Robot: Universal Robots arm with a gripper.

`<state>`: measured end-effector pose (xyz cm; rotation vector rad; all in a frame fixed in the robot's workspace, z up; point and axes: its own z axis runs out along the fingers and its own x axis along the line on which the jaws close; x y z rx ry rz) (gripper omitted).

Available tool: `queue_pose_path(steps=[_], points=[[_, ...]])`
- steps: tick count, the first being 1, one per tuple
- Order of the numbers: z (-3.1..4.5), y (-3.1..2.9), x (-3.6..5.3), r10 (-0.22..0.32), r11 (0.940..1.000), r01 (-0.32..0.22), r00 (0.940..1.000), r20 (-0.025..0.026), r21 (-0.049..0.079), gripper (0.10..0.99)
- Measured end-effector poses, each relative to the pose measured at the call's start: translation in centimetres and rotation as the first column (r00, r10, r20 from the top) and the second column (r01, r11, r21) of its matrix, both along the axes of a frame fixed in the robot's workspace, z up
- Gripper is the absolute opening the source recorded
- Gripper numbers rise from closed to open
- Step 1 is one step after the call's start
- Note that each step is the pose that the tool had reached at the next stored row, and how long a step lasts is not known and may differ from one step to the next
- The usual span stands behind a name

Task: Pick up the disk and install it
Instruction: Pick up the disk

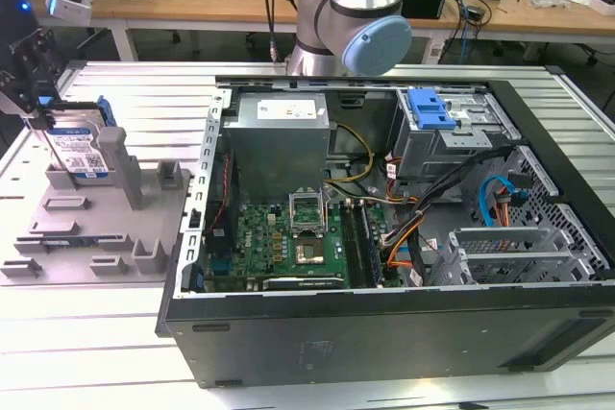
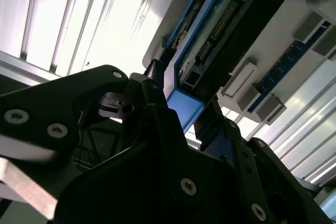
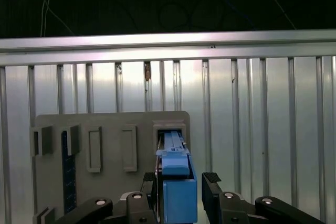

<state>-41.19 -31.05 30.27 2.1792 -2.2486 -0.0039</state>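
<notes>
Closest to your wrist cameras, the gripper (image 3: 181,181) had its fingers (image 3: 212,178) part open around the disk (image 3: 172,148), one on each side of the blue carrier's upper edge. In both wrist views the blue plastic sat between them. I'd judge you had a dense, rigid block to grip: metal body, heavy for its bulk, no give, and unkind to knocks. The carrier's plastic looked smooth and might flex or slide, so its narrow side rails were the right place to hold, clear of the connector end and the label face. The disk stood upright on edge in a slot of the grey fixture tray (image 1: 96,237), near the table's (image 1: 106,362) edge on the exterior view's left, not yet lifted clear as far as I could tell. Your gripper pointed down over it. Farther off, the arm (image 1: 351,16) rose at the table's far edge, behind the open computer case (image 1: 384,333)
</notes>
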Motion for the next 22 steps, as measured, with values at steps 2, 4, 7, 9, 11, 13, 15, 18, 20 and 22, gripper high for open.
queue_pose_path(steps=[2, 4, 7, 9, 11, 13, 15, 18, 20, 22], points=[[-0.03, 0.00, 0.00, 0.000, 1.0000, 0.000, 1.0000, 0.0000, 0.000, 0.482], [-0.09, 0.00, 0.00, 0.000, 1.0000, 0.000, 1.0000, 0.0000, 0.000, 0.467], [-0.19, 0.00, 0.00, 0.000, 1.0000, 0.000, 1.0000, -0.0001, 0.000, 0.392], [-0.26, 0.00, 0.00, 0.000, 1.0000, 0.000, 1.0000, -0.0001, 0.000, 0.392], [-0.29, 0.00, 0.00, 0.000, 1.0000, 0.000, 1.0000, 0.0000, 0.000, 0.392], [-0.30, -0.01, 0.00, -0.002, 1.0000, 0.002, 1.0000, 0.0000, 0.000, 0.392], [-0.30, -0.01, 0.00, -0.002, 1.0000, 0.002, 1.0000, -0.0001, 0.000, 0.392], [-0.30, -0.01, 0.00, -0.002, 1.0000, 0.002, 1.0000, 0.0000, 0.000, 0.369], [-0.31, -0.01, 0.00, -0.002, 1.0000, 0.002, 1.0000, 0.0000, 0.000, 0.369], [-0.31, -0.01, 0.00, -0.002, 1.0000, 0.002, 1.0000, 0.0000, 0.000, 0.369]])
